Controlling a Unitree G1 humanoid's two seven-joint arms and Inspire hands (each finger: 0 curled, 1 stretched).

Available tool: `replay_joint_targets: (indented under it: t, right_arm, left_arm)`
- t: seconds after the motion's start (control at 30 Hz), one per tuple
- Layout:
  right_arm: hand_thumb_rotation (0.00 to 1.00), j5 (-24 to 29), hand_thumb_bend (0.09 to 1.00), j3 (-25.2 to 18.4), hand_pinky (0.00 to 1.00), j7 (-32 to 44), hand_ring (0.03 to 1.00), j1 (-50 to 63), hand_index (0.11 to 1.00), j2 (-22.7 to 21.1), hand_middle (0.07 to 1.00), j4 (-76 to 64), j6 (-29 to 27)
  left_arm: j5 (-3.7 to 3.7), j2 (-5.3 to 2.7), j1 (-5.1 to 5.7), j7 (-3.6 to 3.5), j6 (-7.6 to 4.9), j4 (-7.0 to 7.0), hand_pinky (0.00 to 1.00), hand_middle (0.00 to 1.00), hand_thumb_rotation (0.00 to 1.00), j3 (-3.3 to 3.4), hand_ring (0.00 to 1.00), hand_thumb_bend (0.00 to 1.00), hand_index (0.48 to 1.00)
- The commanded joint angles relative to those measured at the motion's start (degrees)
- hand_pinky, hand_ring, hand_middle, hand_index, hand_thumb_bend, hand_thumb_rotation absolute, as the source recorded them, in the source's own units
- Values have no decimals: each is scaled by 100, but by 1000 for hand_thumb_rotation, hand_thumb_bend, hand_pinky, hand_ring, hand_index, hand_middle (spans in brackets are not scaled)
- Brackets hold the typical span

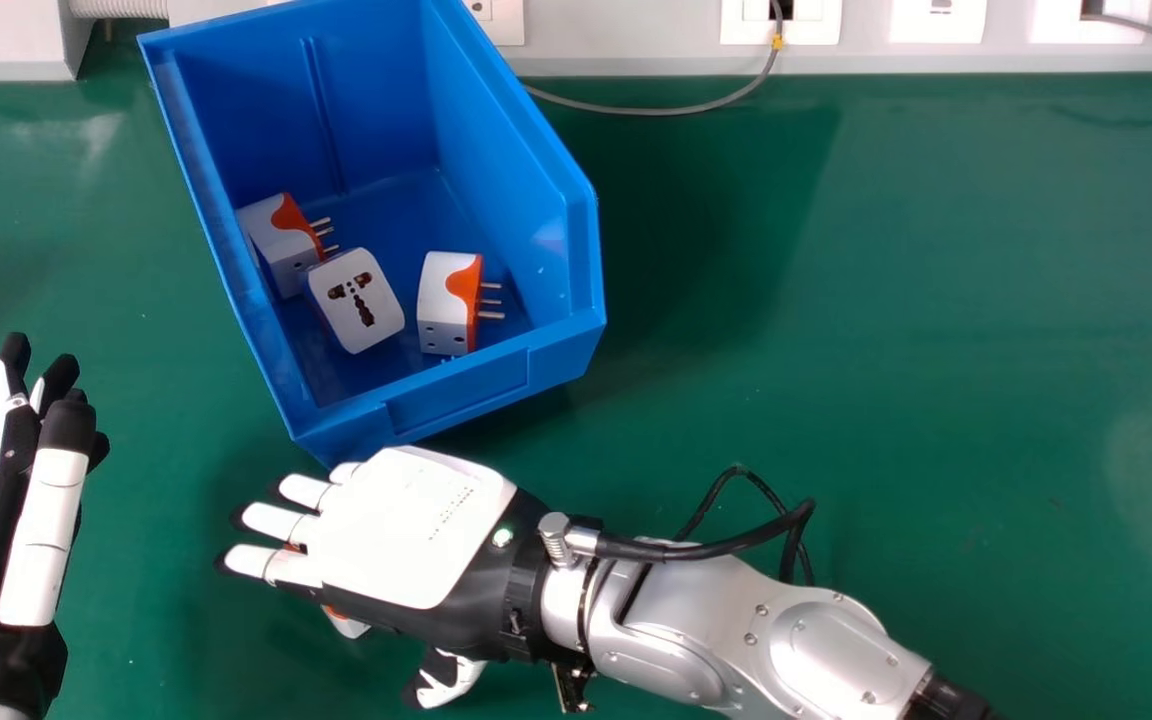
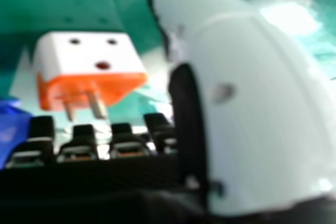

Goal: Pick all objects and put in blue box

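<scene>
I am holding my right hand (image 1: 416, 540) back up over the green surface (image 1: 886, 350), just beside the near end of the blue box (image 1: 456, 400). My fingers (image 1: 276, 522) are lying straight and slightly fanned, pointing toward my left side, and my thumb (image 1: 451, 680) is standing well apart from them. I am not curling them round anything.

A white-and-orange plug adapter (image 1: 346, 625) is resting below my right hand, partly hidden, with a bit of it peeking out past the edge of my palm. In the right hand view it is showing beyond my fingertips, its metal pins pointing toward them, with a gap between it and my thumb. I cannot tell whether my fingertips are touching it.

Three more adapters are sitting inside the box: one (image 1: 276, 235) is lying near the left wall with its pins facing right, one (image 1: 356, 300) is showing its socket face upward right beside it, and one (image 1: 448, 300) is lying apart toward the right, pins also facing right.

My left hand (image 1: 41, 530) is held up open at the head view's left edge.
</scene>
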Motion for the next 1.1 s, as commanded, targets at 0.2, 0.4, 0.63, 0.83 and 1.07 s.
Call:
replay_joint_targets:
  t: [0.2,0.4,0.63,0.83,1.07]
  right_arm:
    - [62,-39,348,77,923,249,991,-266,950,195,1000,-80,152]
    - [89,-109,354,93,922,287,990,-272,946,141,1000,-104,190]
    - [102,-186,357,157,924,362,991,-298,940,144,1000,-73,200]
    - [110,-203,363,240,920,519,990,-482,938,173,999,144,172]
    - [105,-138,398,227,897,875,970,-492,914,176,981,110,275]
  left_arm:
    - [-25,-58,63,26,-19,-154,951,1000,958,-6,1000,876,1000]
    - [8,-106,145,96,137,-437,949,1000,958,-46,999,878,1000]
    - [24,-116,178,107,223,-554,947,1000,957,-62,998,879,1000]
    - [19,-132,158,96,231,-547,946,1000,956,-82,997,877,1000]
    - [-7,-115,106,50,159,-401,944,1000,954,-84,996,880,1000]
